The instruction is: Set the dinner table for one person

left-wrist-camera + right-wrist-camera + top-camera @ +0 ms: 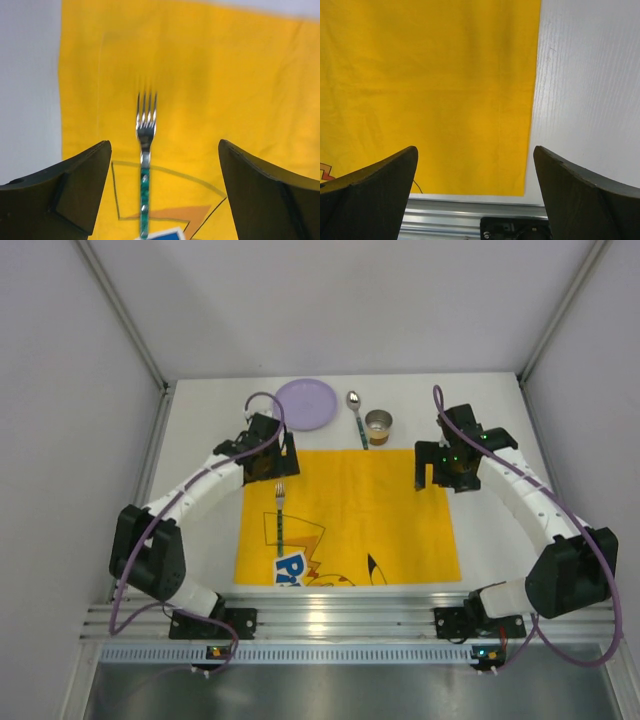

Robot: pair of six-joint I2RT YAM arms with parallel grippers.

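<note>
You're looking at the large flat white rectangular tabletop [490,540], plain and matte, lying level and spanning the workspace side to side. Silver aluminium rails [340,615] edge it, with the broadest band along the near side. Close up from the right wrist, you can see a faint fine grain in its white surface.

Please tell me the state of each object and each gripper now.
mat: spread flat on the dinner table.
fork: lying flat on the mat, not held.
plate: lying flat beyond the mat.
spoon: lying beyond the mat, beside the cup.
cup: upright.
left gripper: jaws open, empty.
right gripper: jaws open, empty.
</note>
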